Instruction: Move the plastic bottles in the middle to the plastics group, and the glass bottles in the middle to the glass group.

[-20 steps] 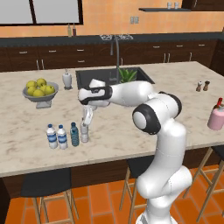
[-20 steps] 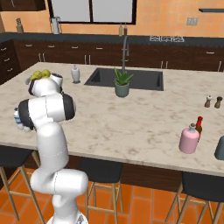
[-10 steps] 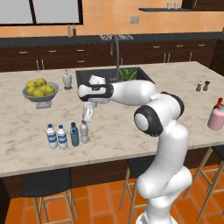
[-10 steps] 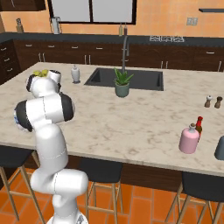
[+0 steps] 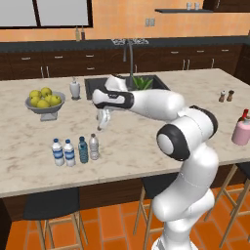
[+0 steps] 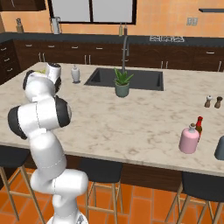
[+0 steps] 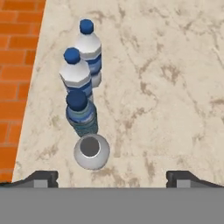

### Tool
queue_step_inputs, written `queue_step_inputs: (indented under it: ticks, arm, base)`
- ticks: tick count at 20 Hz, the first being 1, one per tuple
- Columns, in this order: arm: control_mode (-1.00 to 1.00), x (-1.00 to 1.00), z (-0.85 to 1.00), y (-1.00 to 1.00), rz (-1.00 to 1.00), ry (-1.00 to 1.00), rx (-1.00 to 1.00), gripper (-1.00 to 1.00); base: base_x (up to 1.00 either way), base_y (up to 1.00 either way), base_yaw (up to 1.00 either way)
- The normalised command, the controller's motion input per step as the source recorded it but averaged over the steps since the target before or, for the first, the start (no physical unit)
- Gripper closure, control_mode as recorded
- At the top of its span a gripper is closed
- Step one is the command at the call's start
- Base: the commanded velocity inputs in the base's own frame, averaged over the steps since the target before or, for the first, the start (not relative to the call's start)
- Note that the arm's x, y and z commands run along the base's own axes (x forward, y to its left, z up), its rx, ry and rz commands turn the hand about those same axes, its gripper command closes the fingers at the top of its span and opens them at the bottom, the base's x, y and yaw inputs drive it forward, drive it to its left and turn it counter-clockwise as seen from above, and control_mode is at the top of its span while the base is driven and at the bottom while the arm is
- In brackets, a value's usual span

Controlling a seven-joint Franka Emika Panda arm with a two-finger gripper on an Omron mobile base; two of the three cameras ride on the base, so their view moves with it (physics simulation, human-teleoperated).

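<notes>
Hovering open pincer (image 7: 112, 177) above clear bottle (image 7: 91, 151)

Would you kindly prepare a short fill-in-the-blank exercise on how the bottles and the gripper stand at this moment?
1. The four small bottles stand in a ____ near the counter's front edge.
2. The clear bottle stands right beside the ____ bottle.
3. The gripper hangs above the bottles with its jaws ____.
4. The pink bottle stands next to the dark bottle with the ____ neck.

Missing words: row; blue-teal; open; red

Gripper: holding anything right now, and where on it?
Nothing. The gripper is open above the clear bottle, which stands free on the counter.
</notes>
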Motion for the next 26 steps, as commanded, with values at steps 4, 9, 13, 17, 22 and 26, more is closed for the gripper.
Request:
queue_step_inputs:
  ticks: [4,9,13,17,22,26]
  arm:
    - [-1.0,-0.17,0.0,-0.81,-0.31,0.0,0.0,-1.0]
    - [-1.0,-0.28,0.03,-0.76,-0.44,0.0,-0.01,-1.0]
    - [-1.0,-0.32,0.2,-0.72,-0.45,0.0,0.0,-1.0]
    - [-1.0,-0.39,0.19,-0.67,-0.44,0.0,0.0,-1.0]
    - [-1.0,-0.48,0.08,-0.58,-0.45,-0.02,0.0,-1.0]
    - [-1.0,-0.63,0.0,-0.59,-0.37,-0.08,-0.03,-1.0]
  base:
    - [0.0,0.0,0.0]
    - [0.0,0.0,0.0]
    - [0.0,0.0,0.0]
    - [0.0,0.0,0.0]
    - [0.0,0.0,0.0]
    - [0.0,0.0,0.0]
